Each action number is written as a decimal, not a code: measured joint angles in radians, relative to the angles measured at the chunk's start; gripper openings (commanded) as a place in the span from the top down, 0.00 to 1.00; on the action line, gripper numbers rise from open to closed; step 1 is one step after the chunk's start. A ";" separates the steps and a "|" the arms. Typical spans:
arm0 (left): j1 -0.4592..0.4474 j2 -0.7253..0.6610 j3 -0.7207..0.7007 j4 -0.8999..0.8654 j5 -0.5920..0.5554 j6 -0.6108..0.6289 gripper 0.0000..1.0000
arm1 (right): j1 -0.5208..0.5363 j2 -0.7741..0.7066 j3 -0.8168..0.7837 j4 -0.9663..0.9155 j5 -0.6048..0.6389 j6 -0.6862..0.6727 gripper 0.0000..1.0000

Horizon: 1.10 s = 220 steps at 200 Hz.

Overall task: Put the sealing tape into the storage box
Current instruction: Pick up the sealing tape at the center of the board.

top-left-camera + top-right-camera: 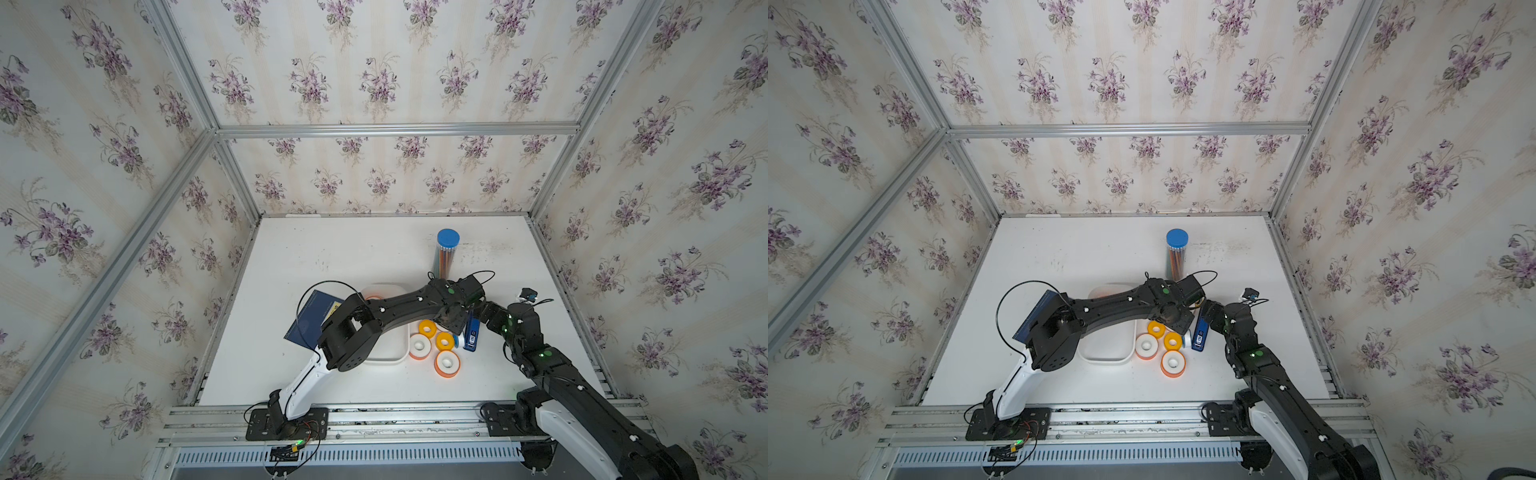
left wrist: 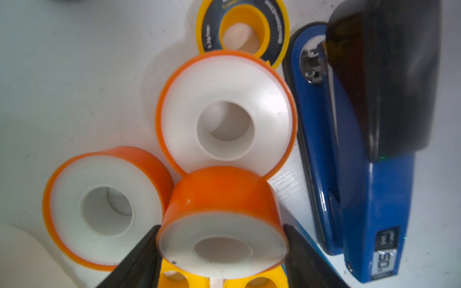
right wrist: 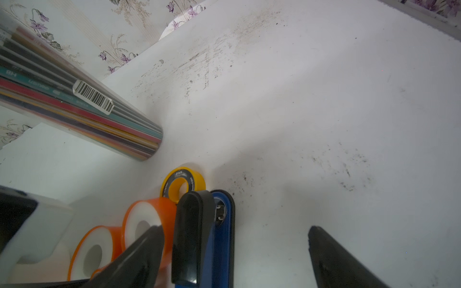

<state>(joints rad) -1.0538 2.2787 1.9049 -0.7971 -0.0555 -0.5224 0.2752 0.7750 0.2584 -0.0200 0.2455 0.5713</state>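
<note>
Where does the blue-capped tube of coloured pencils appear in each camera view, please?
Both top views: the pencil tube stands upright toward the far side of the table, right of centre.
Left wrist: not in it.
Right wrist: the tube slants across the upper left, barcode label showing.
Shared landmark: the blue stapler, visible in all four views, nearer the robot than the tube.

Blue stapler, navy booklet, blue-capped pencil tube.

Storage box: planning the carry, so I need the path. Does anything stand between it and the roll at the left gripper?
Only low things: a yellow roll and an orange-rimmed roll lie flat between the gripped roll at the left gripper and the storage box. Nothing taller shows there.
</note>
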 measured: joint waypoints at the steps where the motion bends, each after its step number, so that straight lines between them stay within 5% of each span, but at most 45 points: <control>1: 0.000 0.000 0.000 0.000 0.000 0.000 0.35 | 0.000 0.000 0.000 0.000 0.000 0.000 0.06; 55: -0.002 -0.035 0.004 -0.029 -0.006 0.004 0.38 | 0.000 0.000 0.000 0.000 0.000 -0.002 0.06; 109: 0.003 -0.219 -0.061 -0.083 -0.056 0.042 0.38 | 0.000 0.000 0.000 0.000 0.000 -0.002 0.06; 220: 0.171 -0.681 -0.610 -0.166 -0.092 0.053 0.37 | 0.000 0.006 0.000 0.000 -0.002 -0.003 0.06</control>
<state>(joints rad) -0.8825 1.5978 1.2953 -0.9627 -0.1471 -0.4690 0.2752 0.7815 0.2584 -0.0196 0.2436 0.5686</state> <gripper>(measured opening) 0.669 0.941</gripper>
